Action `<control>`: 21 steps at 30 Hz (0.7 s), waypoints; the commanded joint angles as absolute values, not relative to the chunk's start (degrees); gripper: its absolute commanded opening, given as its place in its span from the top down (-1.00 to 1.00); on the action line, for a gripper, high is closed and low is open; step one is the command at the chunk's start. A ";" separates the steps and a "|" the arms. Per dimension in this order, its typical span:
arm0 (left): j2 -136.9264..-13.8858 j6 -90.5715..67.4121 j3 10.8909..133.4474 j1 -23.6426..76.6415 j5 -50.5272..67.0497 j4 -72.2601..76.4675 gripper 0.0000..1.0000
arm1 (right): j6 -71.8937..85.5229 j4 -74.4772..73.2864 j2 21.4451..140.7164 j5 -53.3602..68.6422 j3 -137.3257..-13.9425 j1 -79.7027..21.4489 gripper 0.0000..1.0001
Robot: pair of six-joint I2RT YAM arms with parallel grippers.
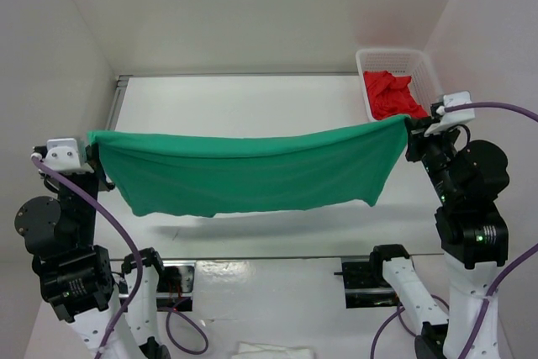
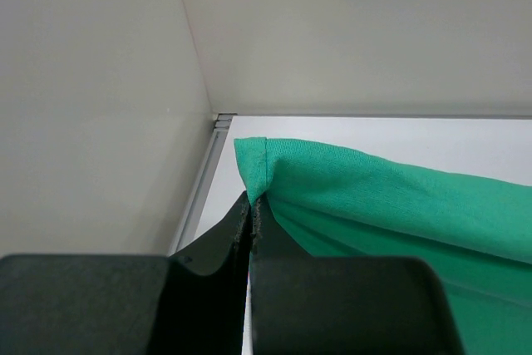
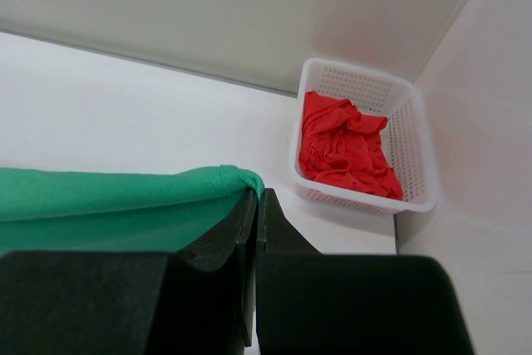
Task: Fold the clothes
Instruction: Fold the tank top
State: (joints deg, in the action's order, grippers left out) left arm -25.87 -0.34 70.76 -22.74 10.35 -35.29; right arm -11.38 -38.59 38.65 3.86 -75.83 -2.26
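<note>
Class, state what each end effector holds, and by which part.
The green T-shirt, stretched between them: left end effector pinches one upper corner, right end effector the opposite corner.

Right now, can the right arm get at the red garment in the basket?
Probably not yet. The basket sits close by with nothing between, but the right gripper is shut on the shirt, which hangs stretched across to the left gripper. It would have to let go first.

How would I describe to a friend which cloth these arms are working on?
Look above the white table: a green T-shirt hangs stretched between the left pincer and the right pincer. Its only neighbour, a red garment, lies crumpled in the white basket at the far right corner.
</note>
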 commanded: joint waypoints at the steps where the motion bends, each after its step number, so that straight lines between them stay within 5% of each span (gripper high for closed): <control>1: -25.05 -0.97 73.13 -23.12 11.33 -33.66 1.00 | -11.16 -37.27 38.41 4.04 -77.78 -2.11 1.00; 13: -26.35 3.95 53.62 -23.12 11.34 -29.97 1.00 | -12.83 -31.22 45.16 5.63 -63.64 -2.11 1.00; 21: -39.98 8.09 56.16 -23.12 10.03 -22.95 1.00 | -13.89 -25.23 55.54 5.10 -65.47 -2.11 1.00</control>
